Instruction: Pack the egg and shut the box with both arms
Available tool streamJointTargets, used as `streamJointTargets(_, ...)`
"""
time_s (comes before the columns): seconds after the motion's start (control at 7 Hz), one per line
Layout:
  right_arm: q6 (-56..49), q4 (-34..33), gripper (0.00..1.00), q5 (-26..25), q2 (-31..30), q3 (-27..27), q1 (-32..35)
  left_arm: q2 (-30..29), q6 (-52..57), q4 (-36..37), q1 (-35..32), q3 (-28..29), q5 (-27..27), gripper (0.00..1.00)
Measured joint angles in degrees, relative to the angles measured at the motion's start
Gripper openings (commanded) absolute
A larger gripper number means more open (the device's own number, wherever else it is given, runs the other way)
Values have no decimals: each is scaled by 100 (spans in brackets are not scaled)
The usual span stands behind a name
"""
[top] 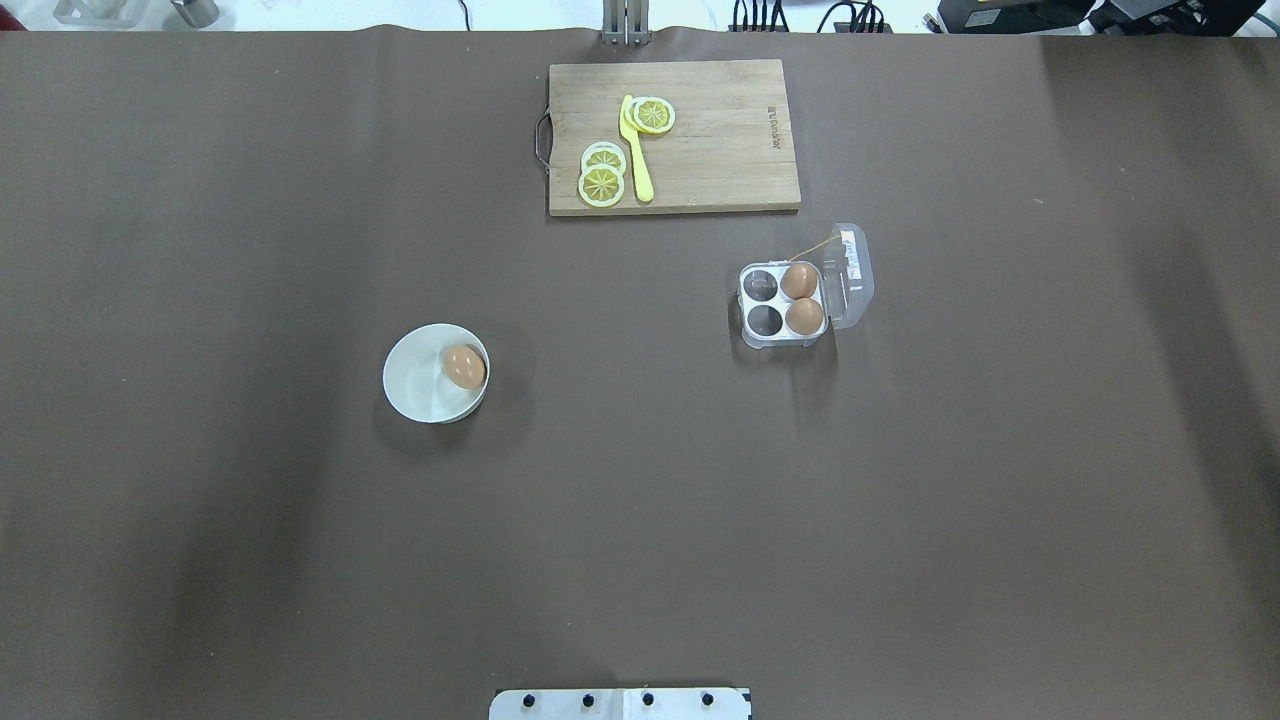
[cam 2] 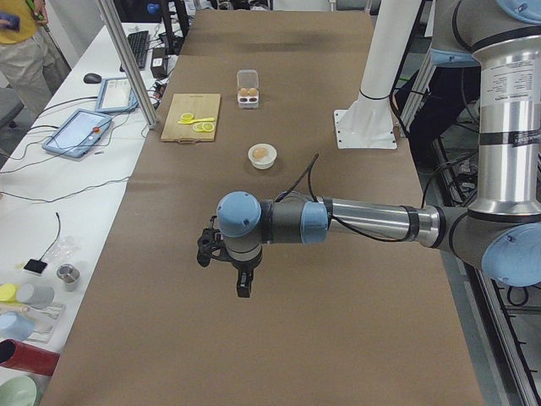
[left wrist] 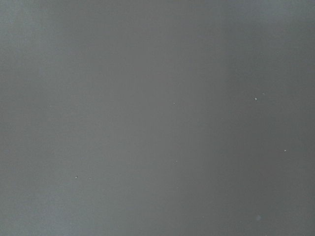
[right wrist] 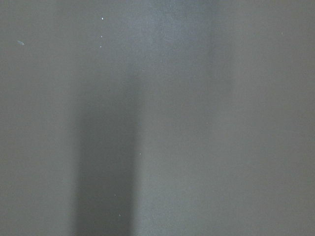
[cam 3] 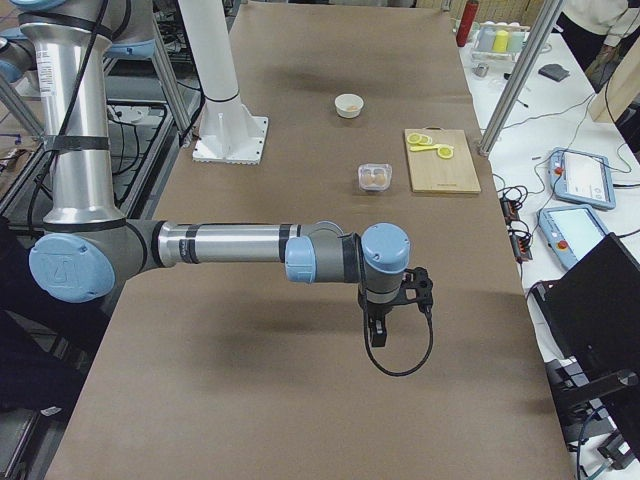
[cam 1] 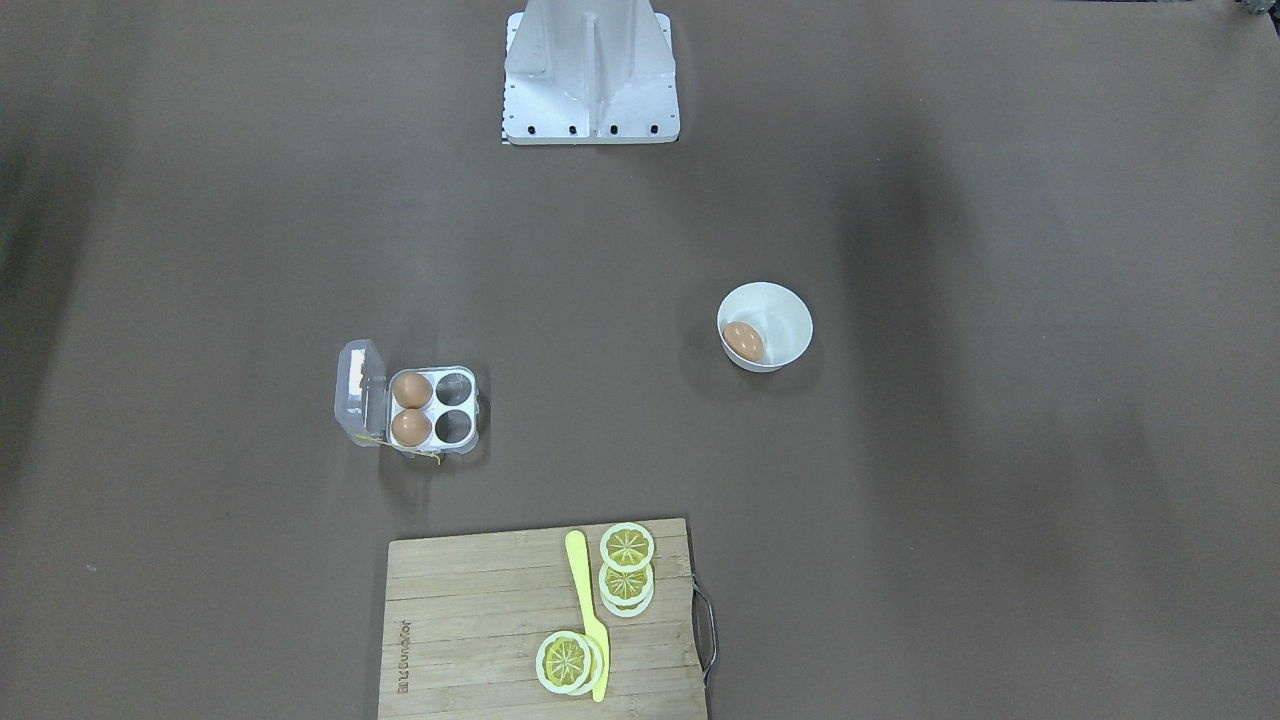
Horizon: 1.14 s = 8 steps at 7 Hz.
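Starting close in at the white base plate (top: 620, 704), at the robot's edge of the brown-covered table (top: 640, 520). Neither arm shows from overhead; only the side cameras catch them.

The left arm (cam 2: 363, 222) is stretched out level over the table's left end. The left gripper (cam 2: 243, 286) points straight down over bare cover, well apart from everything. I can't tell from here whether its jaws are apart or together.

It's the same at the other end. The right arm (cam 3: 230, 243) reaches out flat and the right gripper (cam 3: 375, 332) hangs downward over bare cover, and again I can't tell how its jaws stand. Both wrist cameras show nothing but brown cover.

Further out on the robot's left half is a round white bowl (top: 420, 395). The egg (top: 464, 366) lies inside it, against the wall on the box's side.

Across on the right half and a little further out, the box (top: 783, 301) sits with its clear lid (top: 850, 275) swung open away from the bowl. Two more eggs (top: 798, 281) fill the cups by the hinge. The two cups (top: 765, 320) nearer the bowl are bare. A yellow string (top: 812, 246) trails from the far corner.

At the far edge is a wooden cutting board (top: 720, 150), with lemon slices (top: 602, 185) on either side of a yellow knife (top: 636, 150).
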Motion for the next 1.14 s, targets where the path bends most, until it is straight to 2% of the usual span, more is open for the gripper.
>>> streamJointTargets(0.57,-3,1,99,1,-3,-17,0,-35,-65,10,-1,-45,-4,98)
streamJointTargets(1.14,-4,0,100,6,-8,26,3,-166,-1366,11,274,-696,2,98)
